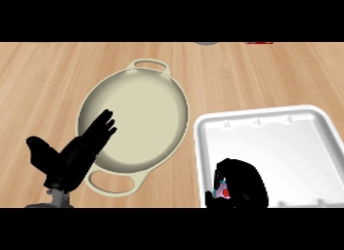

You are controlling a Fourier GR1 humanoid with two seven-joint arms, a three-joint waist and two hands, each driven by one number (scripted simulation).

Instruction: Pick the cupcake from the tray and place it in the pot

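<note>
My left robot hand (pixel 72 155) stands open at the lower left of the head view, its fingers (pixel 100 127) straight and pointing up and to the right, the thumb (pixel 39 146) spread out to the left. A short stretch of grey wrist shows beneath it at the frame's lower edge. My right robot hand (pixel 240 186) sits low at the lower right, back toward the camera, fingers curled inward around a small pink and white object.

Cream pot (pixel 135 117), white tray (pixel 290 146)
</note>
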